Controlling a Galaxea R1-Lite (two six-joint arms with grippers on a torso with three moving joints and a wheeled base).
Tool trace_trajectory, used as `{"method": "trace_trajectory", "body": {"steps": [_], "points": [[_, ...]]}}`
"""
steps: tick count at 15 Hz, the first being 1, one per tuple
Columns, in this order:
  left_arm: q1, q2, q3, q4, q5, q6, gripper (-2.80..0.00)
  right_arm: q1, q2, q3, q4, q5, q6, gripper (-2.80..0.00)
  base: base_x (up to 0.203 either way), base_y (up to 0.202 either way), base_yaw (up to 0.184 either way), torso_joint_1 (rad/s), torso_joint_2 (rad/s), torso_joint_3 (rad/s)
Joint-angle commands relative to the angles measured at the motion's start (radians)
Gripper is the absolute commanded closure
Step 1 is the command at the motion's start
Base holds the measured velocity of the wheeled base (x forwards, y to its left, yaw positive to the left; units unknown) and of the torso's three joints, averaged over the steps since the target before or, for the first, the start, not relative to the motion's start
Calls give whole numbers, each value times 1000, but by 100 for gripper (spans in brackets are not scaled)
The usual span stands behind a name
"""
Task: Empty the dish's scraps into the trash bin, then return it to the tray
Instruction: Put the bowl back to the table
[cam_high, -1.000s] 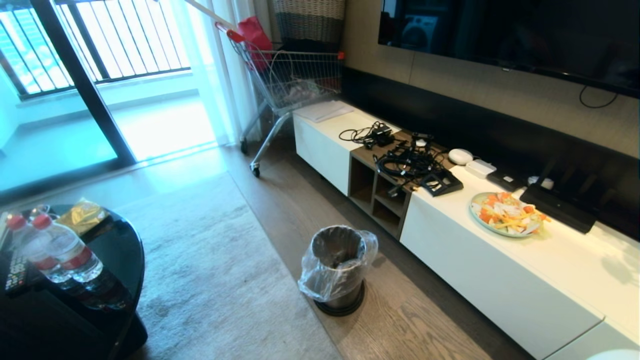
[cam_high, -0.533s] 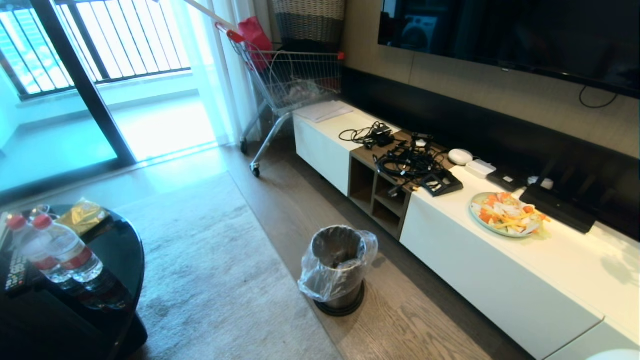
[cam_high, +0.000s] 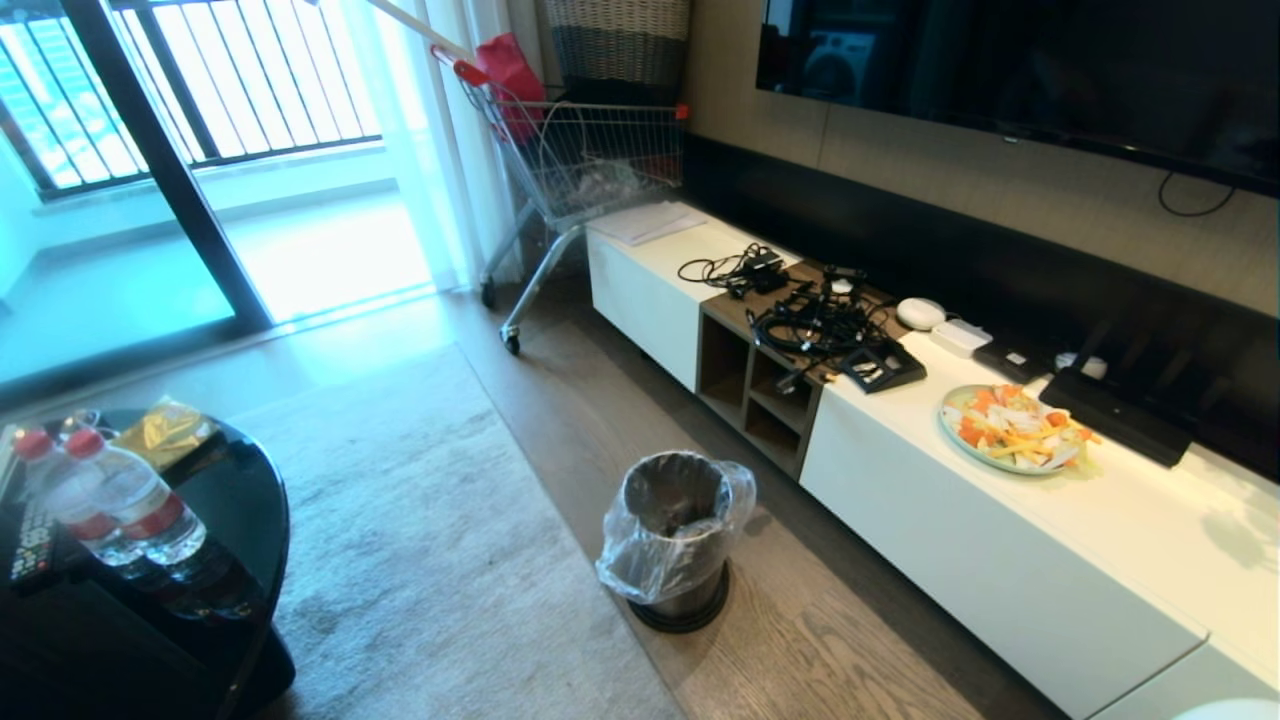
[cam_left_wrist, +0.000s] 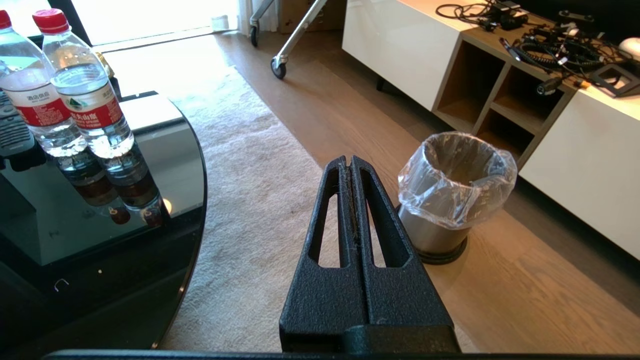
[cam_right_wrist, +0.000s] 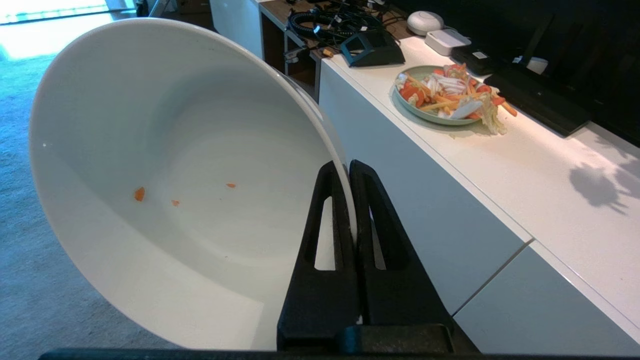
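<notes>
**Mei:** Three tiny orange crumbs (cam_right_wrist: 139, 193) are all that cling to the inside of the dish (cam_right_wrist: 165, 165), so I'd judge the emptying done. No slices or mushy bits show in it.

**Tom:** Where is the dish?

**Mei:** In the right claw (cam_right_wrist: 348, 167). Its two fingers are pinched tight on the rim, one inside and one outside, and the dish hangs tilted with its mouth facing the wrist camera. Past it runs the long white table (cam_right_wrist: 480, 165) with the pale-green plate of chopped vegetables (cam_right_wrist: 445, 95).

**Tom:** And the trash bin?

**Mei:** On the wooden floor in front of that table, upright, clear bag folded over its rim (cam_high: 680, 530). From the head view its inside is too dark to say what landed there. The dish is not over it, as far as I can tell; neither arm shows in the head view.

**Tom:** The left claw?

**Mei:** Fully closed on nothing (cam_left_wrist: 350, 162), idle, pointing toward the floor between the rug and the bin.

**Tom:** So what's left?

**Mei:** The second half: putting the dish back on the tray. I can't see a tray in any view. The round black table (cam_high: 150, 600) at the left shows two water bottles (cam_high: 110, 500) and a gold packet (cam_high: 165, 430), nothing more I can name. The robot will likely have to turn to find it.
</notes>
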Motion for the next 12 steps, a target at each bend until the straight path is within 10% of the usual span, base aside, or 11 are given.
{"method": "trace_trajectory", "body": {"steps": [1,12], "points": [[0,0,0,-1,1,-1,0,0,1,0,0,1,-1,0,0,0,0,0,0,0],[0,0,0,-1,1,-1,0,1,1,0,1,1,-1,0,-146,0,1,2,2,2]]}}
